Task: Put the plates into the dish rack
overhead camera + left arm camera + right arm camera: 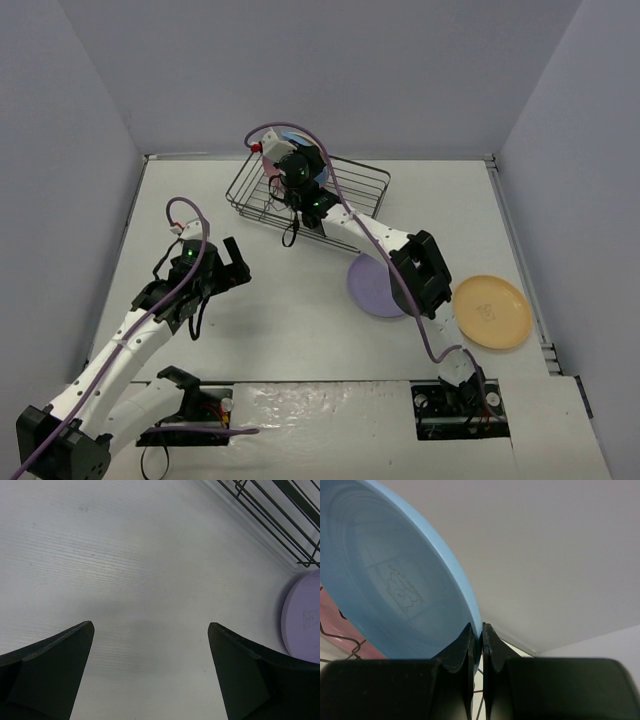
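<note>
Right gripper [479, 632]: we see it pinched shut on the blue plate's [395, 580] rim, at the dish rack [355, 185].
Left gripper [150, 625]: we see it spread wide, holding nothing.

A blue plate [395, 580] is recorded with a faint outlined cartoon figure at its centre. A pink plate [330, 630] is noted as plain. Similar faint figures are seen on the lilac plate [305, 625] and the orange-yellow plate [491, 311]. The dish rack [350, 190] is of dark wire, and the table [250, 330] is white.
</note>
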Action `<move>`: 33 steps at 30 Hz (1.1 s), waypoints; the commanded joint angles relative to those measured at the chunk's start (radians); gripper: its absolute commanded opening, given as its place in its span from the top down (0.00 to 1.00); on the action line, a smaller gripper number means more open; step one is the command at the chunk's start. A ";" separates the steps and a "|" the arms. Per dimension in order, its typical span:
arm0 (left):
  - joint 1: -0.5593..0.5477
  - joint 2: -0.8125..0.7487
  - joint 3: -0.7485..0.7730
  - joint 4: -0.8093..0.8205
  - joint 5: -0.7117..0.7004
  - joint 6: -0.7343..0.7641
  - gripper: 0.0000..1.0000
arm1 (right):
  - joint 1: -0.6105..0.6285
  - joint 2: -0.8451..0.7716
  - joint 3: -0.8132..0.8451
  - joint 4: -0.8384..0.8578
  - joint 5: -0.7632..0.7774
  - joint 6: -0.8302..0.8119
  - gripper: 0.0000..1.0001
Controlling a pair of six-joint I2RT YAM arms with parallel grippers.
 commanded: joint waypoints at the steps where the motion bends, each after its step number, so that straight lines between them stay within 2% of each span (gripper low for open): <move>1: 0.006 -0.014 0.010 0.044 0.010 0.012 0.03 | -0.009 -0.002 0.038 0.120 -0.032 -0.030 1.00; 17: 0.006 -0.017 0.010 0.042 0.011 0.018 0.03 | -0.038 0.028 -0.014 0.047 -0.177 0.036 1.00; 19: 0.006 -0.017 0.012 0.042 0.013 0.019 0.03 | -0.046 0.034 -0.013 0.048 -0.174 0.053 0.96; 21: 0.006 -0.014 0.013 0.044 0.013 0.019 0.03 | -0.050 0.035 -0.009 0.043 -0.171 0.061 0.90; 23: 0.006 -0.014 0.016 0.041 0.014 0.019 0.03 | -0.053 0.035 -0.007 0.040 -0.158 0.078 0.66; 26: 0.006 -0.014 0.019 0.041 0.018 0.019 0.03 | -0.053 0.018 0.000 0.022 -0.148 0.093 0.40; 28: 0.006 -0.013 0.022 0.039 0.021 0.021 0.03 | -0.051 0.011 0.010 -0.005 -0.150 0.105 0.36; 31: 0.006 -0.013 0.030 0.037 0.036 0.021 0.03 | -0.045 -0.055 0.024 -0.060 -0.175 0.162 0.20; 33: 0.006 -0.013 0.034 0.034 0.045 0.021 0.03 | -0.042 -0.106 0.026 -0.093 -0.184 0.213 0.16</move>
